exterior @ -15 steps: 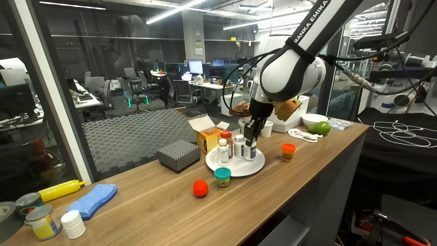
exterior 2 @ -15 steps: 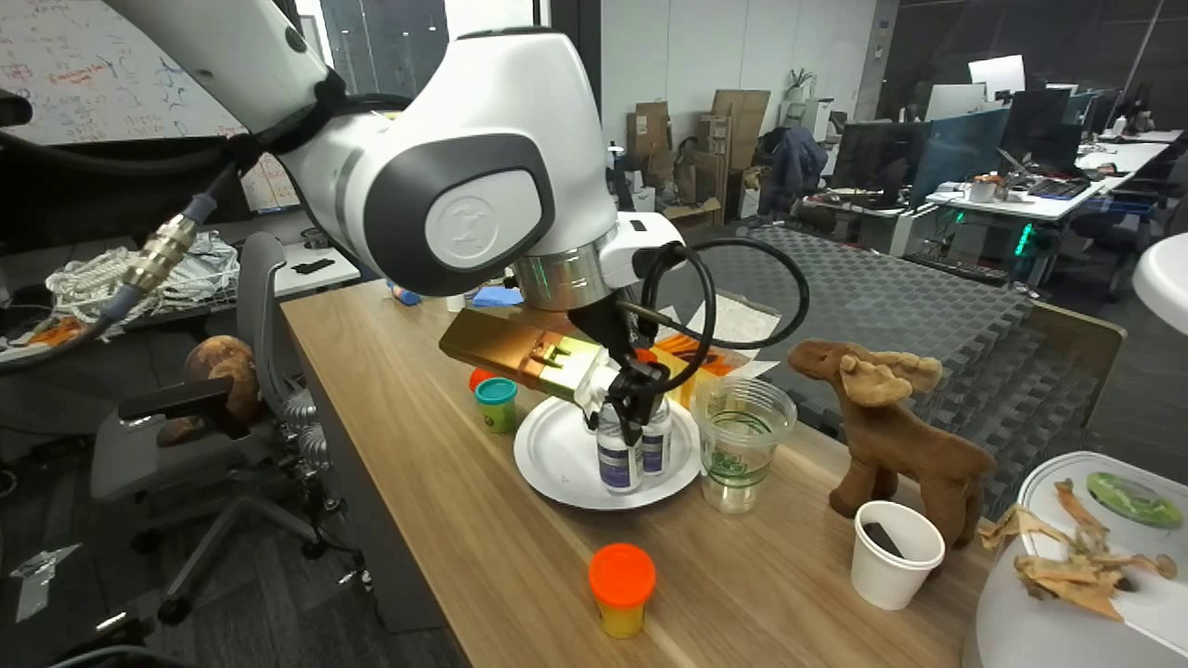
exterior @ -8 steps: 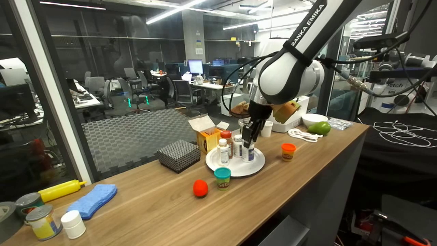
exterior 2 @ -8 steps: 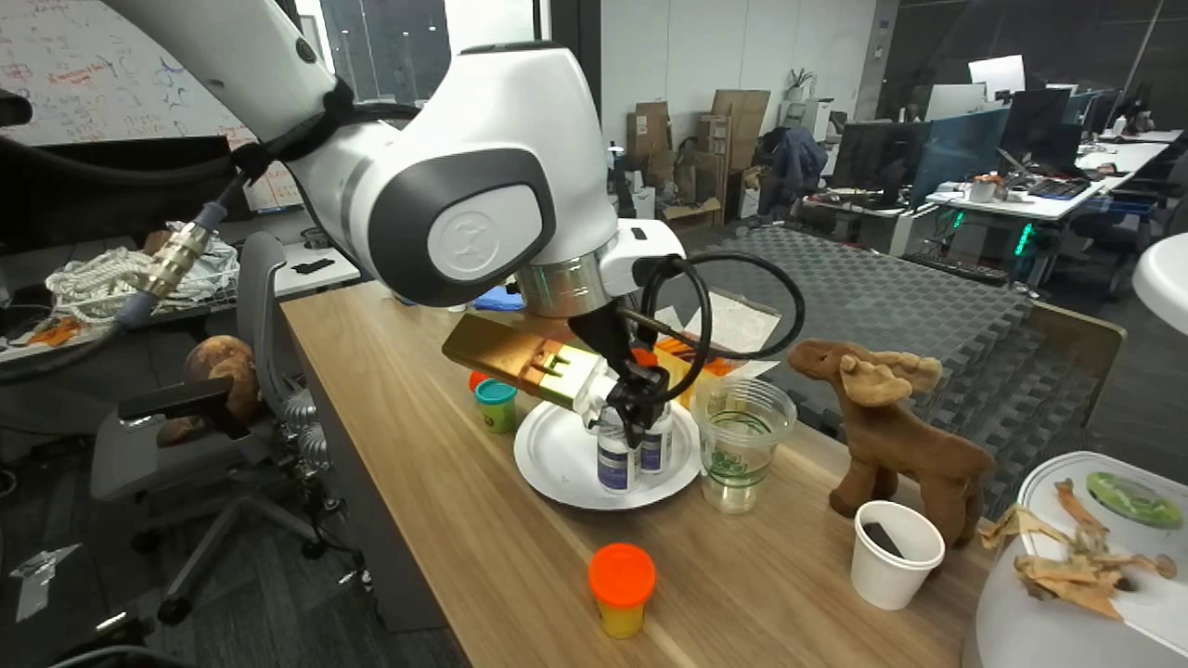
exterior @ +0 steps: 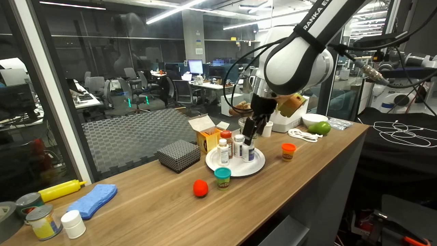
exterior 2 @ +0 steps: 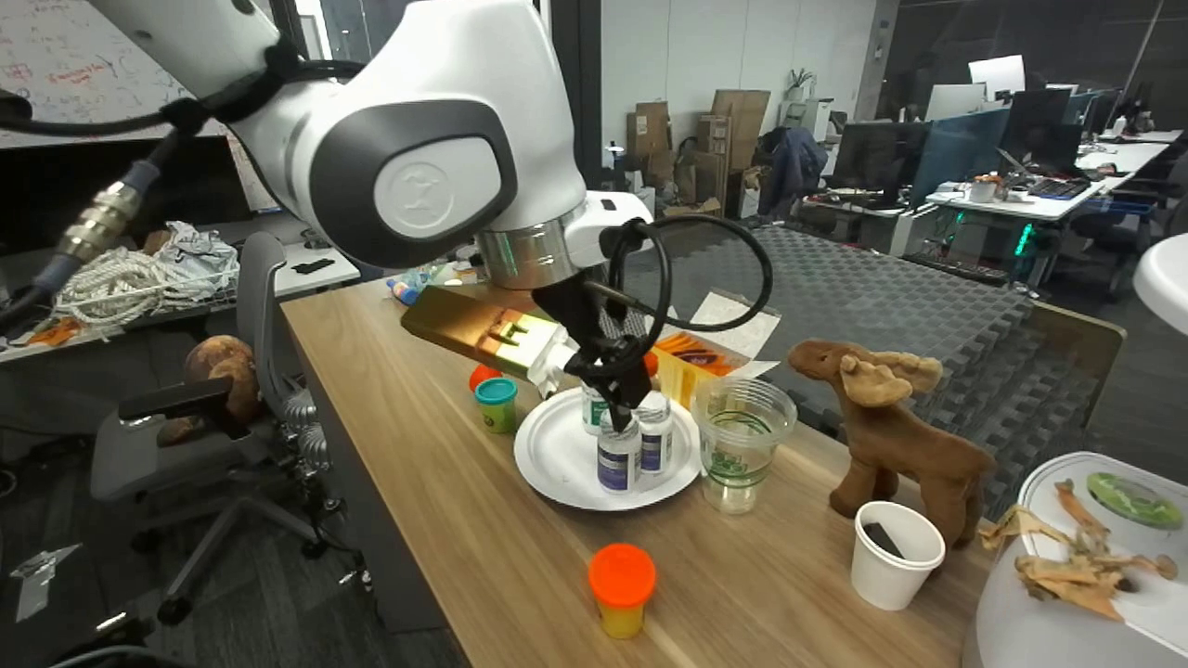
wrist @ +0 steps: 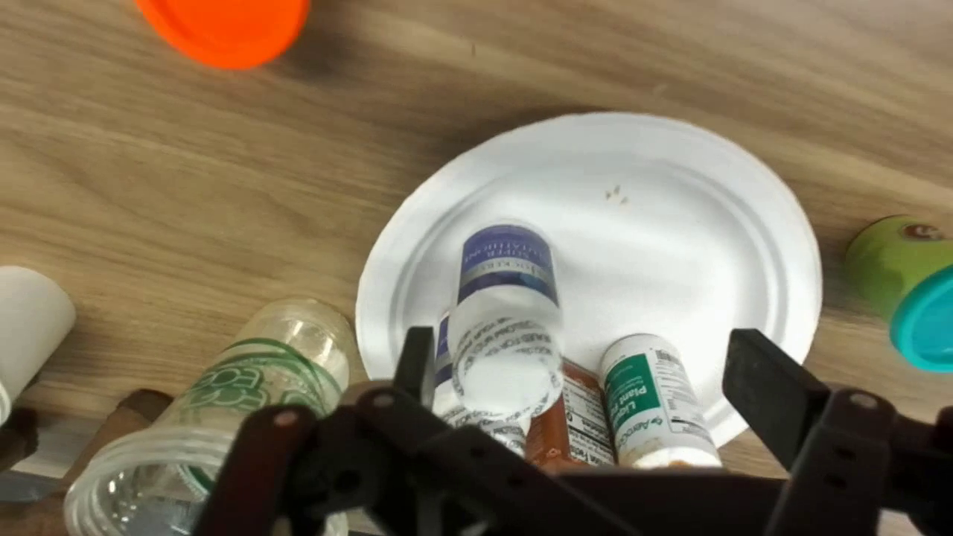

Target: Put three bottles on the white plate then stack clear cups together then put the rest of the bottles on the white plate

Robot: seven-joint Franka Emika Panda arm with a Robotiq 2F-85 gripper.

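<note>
White plate (wrist: 655,260): carries four standing bottles (exterior: 238,147). Gripper (wrist: 587,361): jaws wide apart, clamped on nothing; it has just lifted a little from one purple-labelled bottle (exterior 2: 619,464), which suggests a placement finished. Clear cups (exterior 2: 742,445): beside the plate, seemingly nested, so the final stage is probably under way. That purple-labelled bottle: left on the plate, upright in both exterior views, long axis vertical, white cap uppermost.

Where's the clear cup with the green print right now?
In an exterior view, the clear cup stands right of the white plate, between it and the brown toy moose; the wrist view shows it at lower left.
</note>
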